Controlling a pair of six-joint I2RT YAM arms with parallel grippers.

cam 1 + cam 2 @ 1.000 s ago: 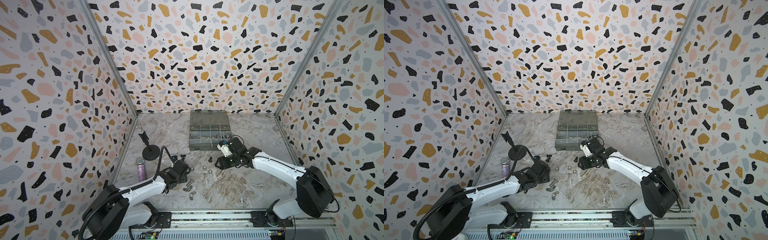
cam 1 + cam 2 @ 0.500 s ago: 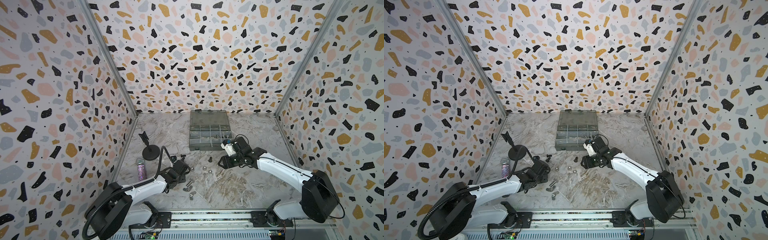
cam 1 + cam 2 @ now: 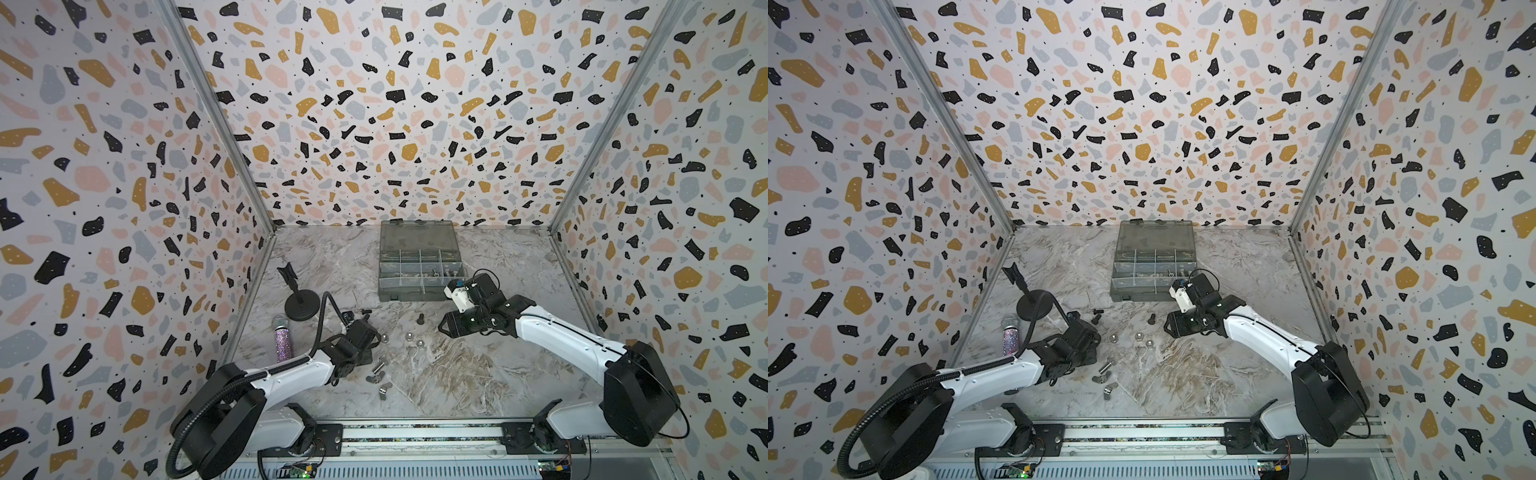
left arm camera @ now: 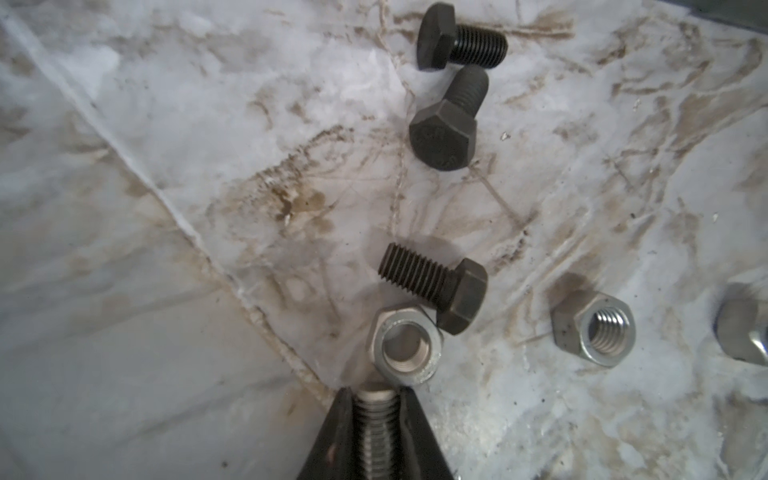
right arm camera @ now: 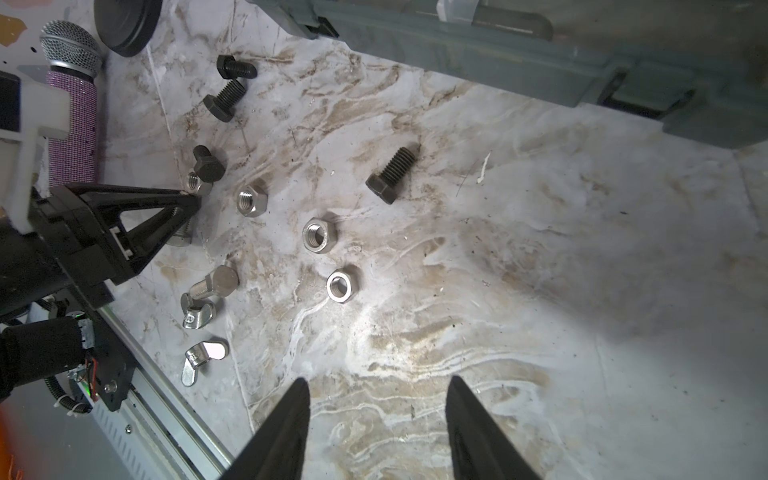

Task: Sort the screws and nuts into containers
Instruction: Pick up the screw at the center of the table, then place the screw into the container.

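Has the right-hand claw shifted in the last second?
Yes, slightly: the right gripper has drawn rightward, away from the lone black screw.

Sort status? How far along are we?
Done: a few metal pieces sit in the box. In hand: left gripper, jaws shut on a silver screw; right gripper open, empty. Remaining: four black screws, second silver screw, nuts, two wing nuts on the table.

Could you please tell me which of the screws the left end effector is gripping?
The silver screw, clamped by its threaded shaft in the left end effector. The other silver screw lies free beside a wing nut, and the black screws lie loose.
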